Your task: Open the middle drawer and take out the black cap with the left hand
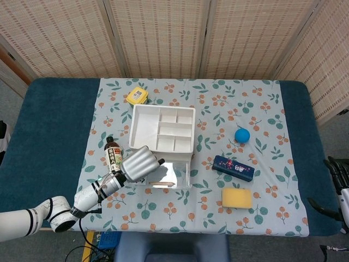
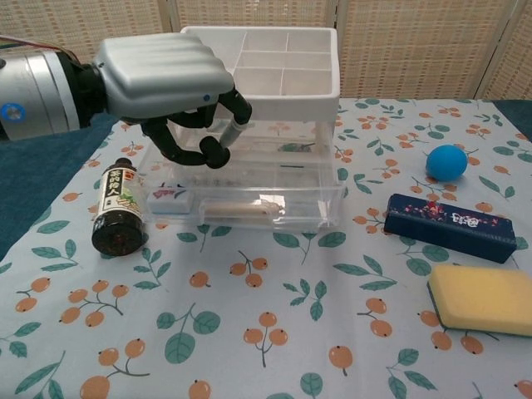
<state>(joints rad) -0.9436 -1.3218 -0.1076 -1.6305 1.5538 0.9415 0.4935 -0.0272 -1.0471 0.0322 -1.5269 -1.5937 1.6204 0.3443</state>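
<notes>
- The left hand (image 2: 166, 87) has a smooth silver back and black jointed fingers (image 2: 212, 150); they are curled inward over the left part of the clear drawer unit (image 2: 274, 179), and nothing can be made out inside them.
- The drawer unit is see-through plastic with a white divided tray (image 1: 162, 128) on top; one drawer (image 2: 249, 208) is pulled out toward the front.
- A pale, long object lies in that drawer, along with a small white item with a pink mark at its left end; through the plastic neither can be identified.
- The black cap cannot be picked out in either view; the plastic walls and the hand cover much of the drawer interiors.
- A dark bottle (image 2: 116, 212) with a black top lies on the leaf-and-berry cloth (image 2: 274, 332) just left of the unit, under the forearm.
- To the right, well apart from the hand: a blue ball (image 2: 446, 162), a navy rectangular case (image 2: 453, 226) and a yellow sponge (image 2: 486, 298) with soft rounded corners.
- A yellow lidded box (image 1: 137, 96) sits behind the tray in the head view.
- The right hand (image 1: 339, 185) is only partly visible at the right edge of the frame, past the table's edge; how it is set cannot be told.
- The cloth in front of the unit is bare.
</notes>
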